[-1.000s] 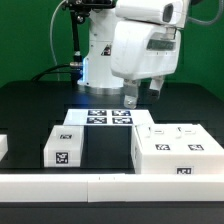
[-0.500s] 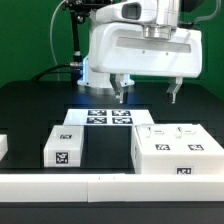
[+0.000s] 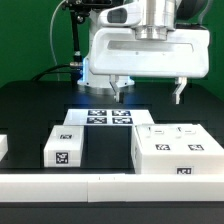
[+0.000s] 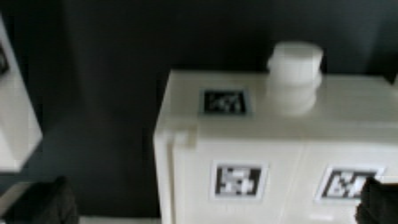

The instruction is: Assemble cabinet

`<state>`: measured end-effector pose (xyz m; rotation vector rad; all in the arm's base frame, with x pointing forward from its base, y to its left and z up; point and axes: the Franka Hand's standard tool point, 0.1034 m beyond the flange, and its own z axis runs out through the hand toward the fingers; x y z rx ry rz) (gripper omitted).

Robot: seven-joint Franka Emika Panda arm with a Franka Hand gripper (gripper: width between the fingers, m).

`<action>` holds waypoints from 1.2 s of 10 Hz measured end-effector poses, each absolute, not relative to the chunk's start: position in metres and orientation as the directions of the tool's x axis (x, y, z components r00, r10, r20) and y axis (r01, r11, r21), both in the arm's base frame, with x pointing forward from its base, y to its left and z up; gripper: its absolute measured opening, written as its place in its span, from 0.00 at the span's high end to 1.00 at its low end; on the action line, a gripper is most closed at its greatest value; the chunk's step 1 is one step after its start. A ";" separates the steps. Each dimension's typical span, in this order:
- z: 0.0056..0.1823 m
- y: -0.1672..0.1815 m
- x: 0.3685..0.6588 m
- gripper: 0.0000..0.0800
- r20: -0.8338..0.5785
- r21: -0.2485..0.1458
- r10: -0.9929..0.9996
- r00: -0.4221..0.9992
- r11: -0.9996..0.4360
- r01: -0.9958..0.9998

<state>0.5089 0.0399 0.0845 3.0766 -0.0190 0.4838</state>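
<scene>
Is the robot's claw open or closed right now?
Open. In the exterior view the gripper has its two fingers spread wide apart, with nothing held between them.

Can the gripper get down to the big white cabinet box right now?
Probably yes. The gripper hangs open roughly above the cabinet box, with nothing between them; the smaller white block sits well aside.

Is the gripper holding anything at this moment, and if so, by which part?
Nothing is held. The gripper hangs open with its fingers wide apart and empty, up off the cabinet and not touching it.
</scene>
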 end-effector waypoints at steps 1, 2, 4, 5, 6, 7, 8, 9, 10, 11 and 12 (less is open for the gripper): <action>0.079 0.042 0.501 0.01 0.336 0.022 -0.010 0.942 -1.000 -0.019; 0.078 0.049 0.504 0.01 0.407 0.028 0.018 0.913 -1.000 0.007; 0.052 0.044 0.490 0.01 0.434 0.057 0.051 0.899 -0.998 0.030; 0.053 0.043 0.490 0.01 0.447 0.062 0.059 0.893 -0.997 0.035; 0.044 0.042 0.485 0.01 0.458 0.071 0.067 0.886 -0.997 0.039; 0.019 0.048 0.469 0.01 0.350 0.065 0.054 0.935 -0.997 0.033; 0.021 0.061 0.478 0.01 0.360 0.054 0.051 0.932 -0.998 0.034; 0.022 0.067 0.484 0.01 0.365 0.047 0.048 0.930 -0.998 0.034; 0.023 0.074 0.490 0.01 0.363 0.040 0.049 0.931 -0.999 0.037; 0.027 0.079 0.499 0.01 0.375 0.034 0.049 0.926 -0.999 0.040; 0.030 0.079 0.507 0.01 0.383 0.034 0.054 0.922 -0.998 0.044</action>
